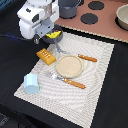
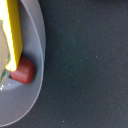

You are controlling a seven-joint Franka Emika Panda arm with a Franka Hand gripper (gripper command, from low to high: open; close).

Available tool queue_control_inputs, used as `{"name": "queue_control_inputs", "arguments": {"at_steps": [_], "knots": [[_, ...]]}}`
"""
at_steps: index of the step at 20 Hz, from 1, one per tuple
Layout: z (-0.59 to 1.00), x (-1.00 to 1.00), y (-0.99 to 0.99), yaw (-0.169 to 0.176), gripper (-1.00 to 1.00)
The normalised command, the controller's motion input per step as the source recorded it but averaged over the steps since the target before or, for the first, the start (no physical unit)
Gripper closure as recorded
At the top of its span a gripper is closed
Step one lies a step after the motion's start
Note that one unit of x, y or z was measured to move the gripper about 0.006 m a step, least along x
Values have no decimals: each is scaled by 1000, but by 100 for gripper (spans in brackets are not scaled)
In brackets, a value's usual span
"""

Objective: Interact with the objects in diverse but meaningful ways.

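While cheese wedge (image 2: 11,30) lies in pan (image 2: 35,75) | tool state unclear | bread block (image 1: 45,56), cup (image 1: 31,83) untouched on desk

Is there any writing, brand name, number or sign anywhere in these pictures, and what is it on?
None can be read.
White robot arm housing: no legible marking at this resolution.
Orange ridged bread-like block, light blue cup, striped cloth mat: no text visible.
Wrist view: no text on the yellow wedge.

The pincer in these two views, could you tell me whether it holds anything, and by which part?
It cannot be told. In the exterior view the arm's white body hides the pincer above the small pan; the wrist view shows only the pan's rim, cheese wedge and a red piece, no fingertips.
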Motion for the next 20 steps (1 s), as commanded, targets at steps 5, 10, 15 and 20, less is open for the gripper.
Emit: {"name": "queue_control_inputs", "arguments": {"at_steps": [5,10,15,20], "knots": [[-290,-146,-13,-20,-100],[-316,-166,49,-2,-100],[-290,-189,15,-1,-100],[-229,-261,51,-1,-100]]}}
